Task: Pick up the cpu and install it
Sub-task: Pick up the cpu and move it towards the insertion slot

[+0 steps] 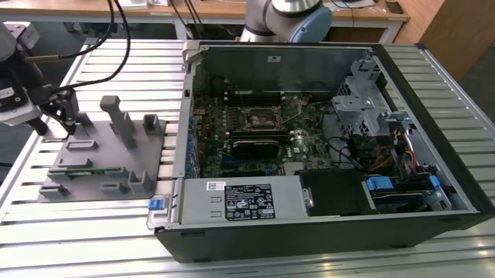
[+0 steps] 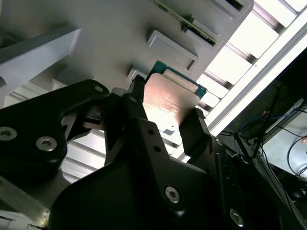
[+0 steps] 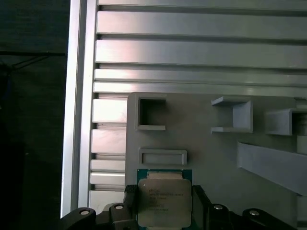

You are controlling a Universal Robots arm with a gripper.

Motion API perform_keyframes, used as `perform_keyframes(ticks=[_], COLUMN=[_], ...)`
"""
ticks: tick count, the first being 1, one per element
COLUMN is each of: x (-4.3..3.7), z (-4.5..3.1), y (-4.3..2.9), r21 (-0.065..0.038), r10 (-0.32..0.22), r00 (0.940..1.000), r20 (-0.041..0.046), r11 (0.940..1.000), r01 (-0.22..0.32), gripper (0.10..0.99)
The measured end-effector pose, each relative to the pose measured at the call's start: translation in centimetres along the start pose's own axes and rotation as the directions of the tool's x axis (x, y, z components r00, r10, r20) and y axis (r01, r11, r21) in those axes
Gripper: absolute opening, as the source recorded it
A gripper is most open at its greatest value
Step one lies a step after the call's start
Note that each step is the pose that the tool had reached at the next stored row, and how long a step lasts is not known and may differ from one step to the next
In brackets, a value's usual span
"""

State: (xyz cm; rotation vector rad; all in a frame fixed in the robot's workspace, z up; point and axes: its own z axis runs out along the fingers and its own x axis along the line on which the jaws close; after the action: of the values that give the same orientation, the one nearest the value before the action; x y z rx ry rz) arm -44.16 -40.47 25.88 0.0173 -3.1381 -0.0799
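Cpu (image 3: 164,201) lies flat between the fingers of the gripper (image 3: 164,199), silver lid turned up toward the first wrist view and green edge showing at its outer end; its slightly longer side runs along the fingers, pointing out from the wrist; jaws set wide on two opposite edges of the cpu. Arm's wrist hangs low and near upright over the grey fixture plate (image 3: 206,163), at the exterior view's left. Second wrist view shows the chip from a slant, with a black finger (image 2: 136,103) against each side; whether it rests on the plate or is clear of it cannot be told. Exterior view adds the open computer case (image 1: 433,133) and its socket (image 1: 263,119), well apart from the jaws.
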Motion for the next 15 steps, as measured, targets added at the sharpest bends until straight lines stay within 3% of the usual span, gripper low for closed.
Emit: perform_keyframes(ticks=[15], x=[0.02], z=[-6.82], y=[0.35], r21=[0.000], r10=[0.000], r00=[1.0000], r20=[-0.0002], r11=[1.0000], r01=[0.000], gripper=[0.541])
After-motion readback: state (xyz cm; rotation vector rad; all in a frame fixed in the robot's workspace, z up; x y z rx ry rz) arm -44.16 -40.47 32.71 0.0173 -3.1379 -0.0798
